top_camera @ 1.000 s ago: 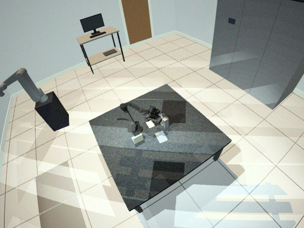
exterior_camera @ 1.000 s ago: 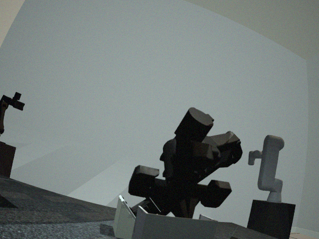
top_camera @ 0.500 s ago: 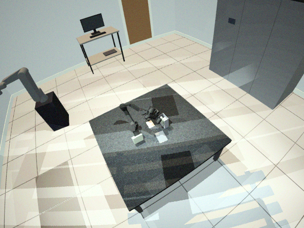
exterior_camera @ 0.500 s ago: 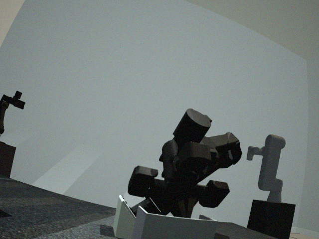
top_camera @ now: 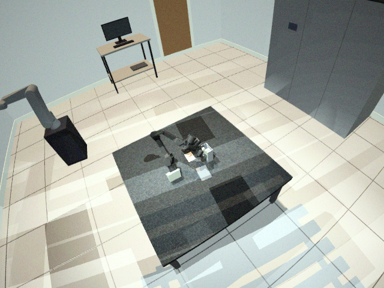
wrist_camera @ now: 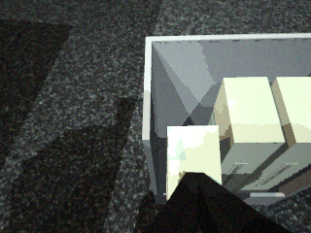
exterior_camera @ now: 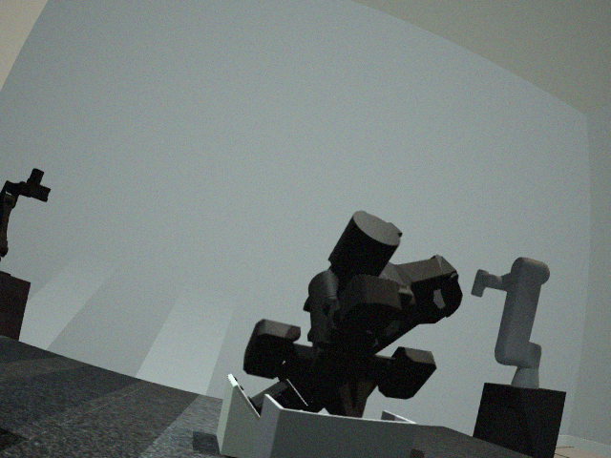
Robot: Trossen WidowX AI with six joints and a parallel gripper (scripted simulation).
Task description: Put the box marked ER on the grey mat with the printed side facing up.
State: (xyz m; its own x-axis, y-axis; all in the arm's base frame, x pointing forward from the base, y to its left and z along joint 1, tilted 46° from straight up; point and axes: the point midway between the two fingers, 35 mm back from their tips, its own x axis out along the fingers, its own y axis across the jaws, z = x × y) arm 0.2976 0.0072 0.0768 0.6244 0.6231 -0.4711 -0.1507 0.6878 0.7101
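Approx. nothing's delivered yet: all 3 boxes, ER incl. (can't tell which, no code visible), stand in the bin, gripper jaws closed, empty; pick, code-up placing and backing off remain.

Dark arm bent at its joints, gripper angled downward, fingers together (quite shut)

Lab, seemingly — robot arm on pedestal, computer desk.
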